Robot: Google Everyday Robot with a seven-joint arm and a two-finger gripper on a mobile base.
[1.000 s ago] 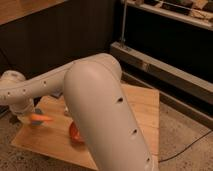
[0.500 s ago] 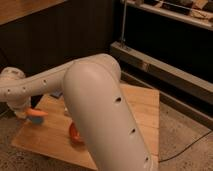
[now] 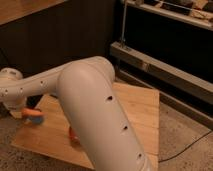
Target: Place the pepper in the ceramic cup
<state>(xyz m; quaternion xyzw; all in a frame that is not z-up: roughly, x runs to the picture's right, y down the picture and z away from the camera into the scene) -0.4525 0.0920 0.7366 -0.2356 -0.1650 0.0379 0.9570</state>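
Gripper (image 3: 22,110) at the far left edge of the wooden table (image 3: 136,111), closed on the pepper. The pepper (image 3: 33,114) sits at its tip, long axis roughly level, pointing right. A bluish patch just beneath, probably the ceramic cup (image 3: 37,120), suggests release needs a tilt downward.

wooden board (image 3: 140,107) on speckled floor (image 3: 181,134), red-orange bowl (image 3: 73,134) partly hidden, metal shelving (image 3: 160,65) behind, pincer (image 3: 27,111) at board's left edge
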